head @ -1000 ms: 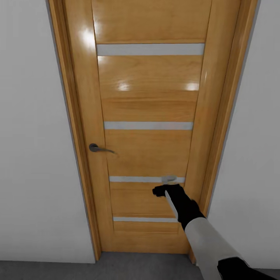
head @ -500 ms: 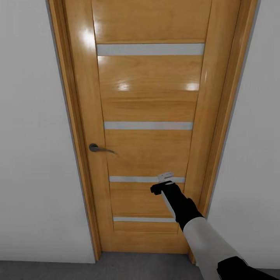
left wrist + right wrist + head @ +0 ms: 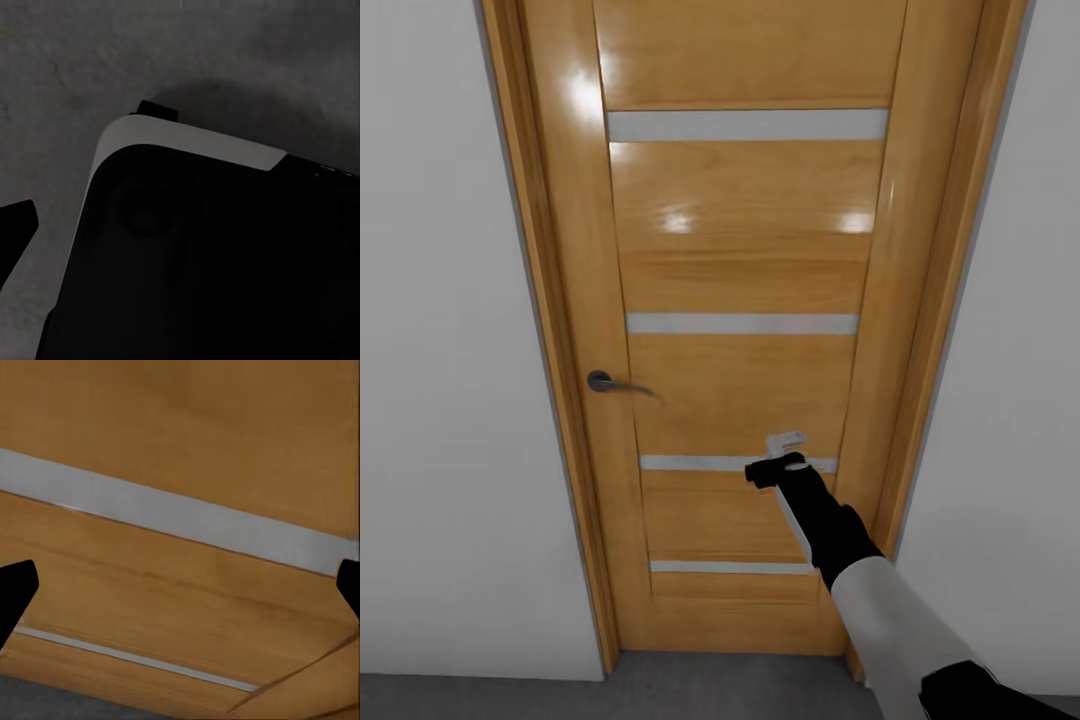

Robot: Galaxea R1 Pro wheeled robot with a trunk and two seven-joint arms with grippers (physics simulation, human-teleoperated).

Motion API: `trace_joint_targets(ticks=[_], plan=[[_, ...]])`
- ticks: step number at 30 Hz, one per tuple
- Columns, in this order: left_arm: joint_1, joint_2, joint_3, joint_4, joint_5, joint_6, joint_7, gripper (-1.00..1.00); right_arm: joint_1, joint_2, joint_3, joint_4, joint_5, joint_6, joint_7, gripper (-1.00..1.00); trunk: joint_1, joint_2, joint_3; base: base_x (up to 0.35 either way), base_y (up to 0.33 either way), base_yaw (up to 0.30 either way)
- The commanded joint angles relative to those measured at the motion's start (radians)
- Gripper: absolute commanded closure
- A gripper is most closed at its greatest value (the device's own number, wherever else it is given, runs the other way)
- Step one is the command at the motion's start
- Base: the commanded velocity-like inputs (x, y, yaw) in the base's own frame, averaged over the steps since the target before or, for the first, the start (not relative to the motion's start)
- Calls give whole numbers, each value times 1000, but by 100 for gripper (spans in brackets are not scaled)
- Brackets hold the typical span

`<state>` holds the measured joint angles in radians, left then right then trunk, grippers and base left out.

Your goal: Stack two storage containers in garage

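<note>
No readable text, brand, number or sign appears anywhere. The glossy honey-coloured wooden door [image 3: 745,300] with grey horizontal strips carries no lettering. Neither do the plain white walls [image 3: 450,400].

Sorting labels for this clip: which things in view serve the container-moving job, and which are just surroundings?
Job: right gripper, open, held up to the closed wooden door on the route.

Surroundings: door handle, white walls, grey floor.

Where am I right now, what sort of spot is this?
Probably an indoor doorway: a shut wooden door with a lever handle, plain white walls, grey floor. The right gripper is at the door.
</note>
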<state>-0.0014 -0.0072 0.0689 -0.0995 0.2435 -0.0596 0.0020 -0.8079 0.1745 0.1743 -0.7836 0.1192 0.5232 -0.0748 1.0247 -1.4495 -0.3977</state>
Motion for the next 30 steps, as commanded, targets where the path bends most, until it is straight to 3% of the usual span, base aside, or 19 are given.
trace_joint_targets(ticks=[1,8,11,13,23,26,30], plan=[[0,0,6,0,1,-2,0,-100,-1,0,2,-19,9,-18,0,-100,0,-1,-1,211,0,0],[0,0,6,0,2,-2,0,-100,-1,0,9,-74,5,-72,3,-100,0,-1,-1,290,0,0],[0,0,6,0,2,-2,0,-100,-1,0,55,-77,2,-76,3,-100,0,-1,-1,169,0,0],[0,0,6,-1,2,-2,0,-100,-1,0,116,-78,0,-74,2,-100,0,-1,-1,34,0,0],[0,0,6,-1,1,-2,0,-100,-1,0,142,-74,2,-65,0,-100,0,-1,-1,3,0,0],[0,0,6,-1,1,-2,0,-100,-49,0,148,-15,-1,-71,-1,-100,0,-1,-1,0,0,0],[0,0,7,-2,0,-2,0,-100,-155,0,148,136,-8,-107,-2,-100,0,-1,-1,0,0,0]])
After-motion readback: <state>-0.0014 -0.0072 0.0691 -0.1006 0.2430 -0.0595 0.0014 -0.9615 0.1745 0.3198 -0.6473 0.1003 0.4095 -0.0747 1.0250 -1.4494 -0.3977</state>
